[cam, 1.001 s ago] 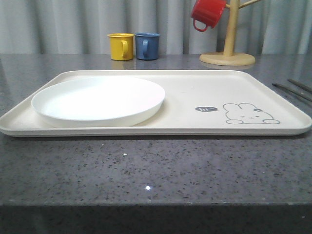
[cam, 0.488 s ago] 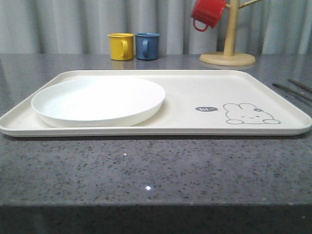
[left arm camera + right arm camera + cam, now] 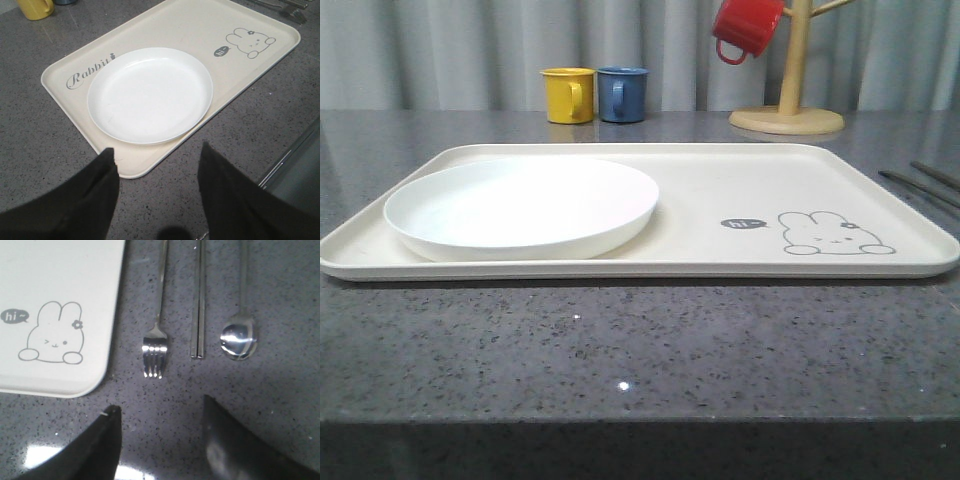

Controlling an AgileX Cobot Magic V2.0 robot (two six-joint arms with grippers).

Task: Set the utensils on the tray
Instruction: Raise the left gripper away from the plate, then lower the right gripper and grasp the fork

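Front view: the white plate (image 3: 522,207) sits on the left half of the cream tray (image 3: 720,190).

Left wrist view: the left gripper (image 3: 157,165) hangs spread apart, empty, above the tray's near rim.

Right wrist view: the right gripper (image 3: 160,417) gapes empty over the fork (image 3: 155,347); chopsticks (image 3: 198,305) and spoon (image 3: 240,337) lie alongside on the counter (image 3: 280,380), off the tray.

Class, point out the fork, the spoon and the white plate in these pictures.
fork (image 3: 153,356): right wrist view, on the tines.
spoon (image 3: 239,340): right wrist view, on the bowl.
white plate (image 3: 150,95): left wrist view, on the flat middle.
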